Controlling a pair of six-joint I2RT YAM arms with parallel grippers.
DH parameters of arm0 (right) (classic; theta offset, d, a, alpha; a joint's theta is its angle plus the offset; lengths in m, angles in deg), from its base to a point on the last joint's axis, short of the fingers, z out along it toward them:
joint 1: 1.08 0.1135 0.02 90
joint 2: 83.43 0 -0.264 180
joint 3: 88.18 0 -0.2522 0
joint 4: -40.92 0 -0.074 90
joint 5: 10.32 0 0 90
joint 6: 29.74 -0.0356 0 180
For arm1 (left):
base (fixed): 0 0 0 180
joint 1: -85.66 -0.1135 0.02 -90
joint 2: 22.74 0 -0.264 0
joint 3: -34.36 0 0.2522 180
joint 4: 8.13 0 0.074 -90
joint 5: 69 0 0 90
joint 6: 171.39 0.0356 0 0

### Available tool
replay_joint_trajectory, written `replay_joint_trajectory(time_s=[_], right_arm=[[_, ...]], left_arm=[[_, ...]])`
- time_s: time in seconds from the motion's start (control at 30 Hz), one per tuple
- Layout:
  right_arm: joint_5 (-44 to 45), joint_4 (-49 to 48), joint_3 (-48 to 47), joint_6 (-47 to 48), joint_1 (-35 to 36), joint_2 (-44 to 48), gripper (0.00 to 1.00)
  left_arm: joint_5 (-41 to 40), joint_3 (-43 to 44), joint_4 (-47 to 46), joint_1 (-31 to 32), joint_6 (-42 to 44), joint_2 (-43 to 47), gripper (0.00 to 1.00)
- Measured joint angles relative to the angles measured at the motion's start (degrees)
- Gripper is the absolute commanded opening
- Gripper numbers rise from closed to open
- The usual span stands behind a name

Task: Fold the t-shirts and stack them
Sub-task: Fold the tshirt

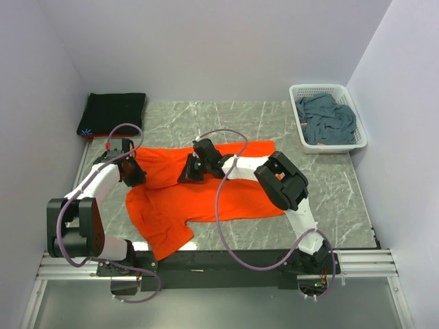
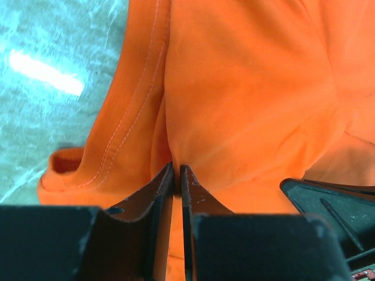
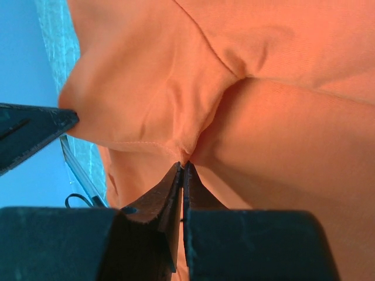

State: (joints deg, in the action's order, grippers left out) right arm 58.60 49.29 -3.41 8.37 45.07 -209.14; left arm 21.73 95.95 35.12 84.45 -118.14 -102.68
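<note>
Step in hand, by the look of it: fold no. 1 on the orange t-shirt (image 1: 226,199), w/ both arms committed. The shirt is spread, rumpled, across the middle of the bench (image 1: 329,199), w/ one flap trailing toward the near-left edge.

Left pincer (image 2: 177,170) is seen pressed together on a raised ridge of orange cloth, just right of a double-stitched hem. The cloth is pinched right at the tips. Right pincer (image 3: 183,167) is likewise closed on a small pucker of the same shirt, w/ fabric bunched just beyond the tips.

From the top cam, the left pincer is placed on the shirt's far-left part. The right pincer is set further right, approx midway along the far portion. Both grips are on the shirt itself, not beside it.

Black t-shirt (image 1: 113,113) is found folded at the far-left corner, well apart from the arms; prob. the stack base. Blue-grey t-shirt (image 1: 328,120) is heaped in the white basket (image 1: 362,140) at far right, not yet folded. Progress is judged at approx a third, at best.

Next move, as judged: left pincer to be drawn back & the right one soon opened, w/ the shirt left as it lies. Risk noted: thin pinches may slip, esp. the right one, as only a small bit of fabric is held.
</note>
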Motion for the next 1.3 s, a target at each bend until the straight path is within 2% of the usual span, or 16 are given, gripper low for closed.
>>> replay_joint_trajectory(time_s=[0.13, 0.23, 0.27, 0.33, 0.43, 0.47, 0.53, 0.8, 1.03, 1.13, 1.17, 1.3], right_arm=[[-0.46, 1.81, -1.22, 0.52, 0.00, 0.24, 0.07], [-0.96, 3.76, -2.27, 0.81, 0.00, 0.33, 0.09], [-1.09, 4.55, -2.78, 0.96, 0.00, 0.33, 0.09], [-1.38, 5.53, -3.72, 1.22, -0.02, 0.31, 0.09], [-2.10, 5.62, -4.02, 1.40, -0.02, 0.31, 0.10], [-2.36, 5.70, -4.02, 1.42, 0.00, 0.31, 0.10], [-2.54, 5.95, -4.02, 1.42, 0.00, 0.31, 0.10], [-3.15, 5.44, -4.02, 1.40, -0.02, 0.31, 0.10], [-3.74, 4.79, -4.02, 1.38, -0.02, 0.31, 0.10], [-3.89, 4.50, -4.00, 1.36, -0.02, 0.31, 0.10], [-3.91, 4.48, -4.00, 1.33, -0.02, 0.31, 0.10], [-3.91, 4.48, -3.98, 1.38, -0.02, 0.31, 0.10]], left_arm=[[-0.26, 1.25, 3.37, 0.00, -0.31, 0.13, 0.20], [-1.11, 1.36, 5.14, 0.00, -0.46, 1.05, 0.30], [-1.42, 1.29, 5.51, 0.00, -0.57, 1.44, 0.38], [-1.88, 0.98, 5.49, 0.02, -0.98, 2.14, 0.44], [-2.25, -1.90, 3.76, 0.00, -1.70, 5.22, 0.62], [-2.16, -3.13, 2.95, 0.00, -1.77, 6.25, 0.71], [-2.03, -5.66, 1.05, 0.00, -1.68, 8.26, 0.75], [-0.37, -9.03, -7.28, 0.00, -0.42, 8.35, 0.71], [1.22, -8.98, -11.72, 0.00, 0.74, 1.77, 0.66], [1.92, -8.81, -11.65, 0.00, 1.03, -0.07, 0.57], [2.16, -8.63, -11.65, -0.04, 1.09, -0.07, 0.51], [2.67, -7.34, -10.10, -0.04, 1.11, -0.02, 0.46]])
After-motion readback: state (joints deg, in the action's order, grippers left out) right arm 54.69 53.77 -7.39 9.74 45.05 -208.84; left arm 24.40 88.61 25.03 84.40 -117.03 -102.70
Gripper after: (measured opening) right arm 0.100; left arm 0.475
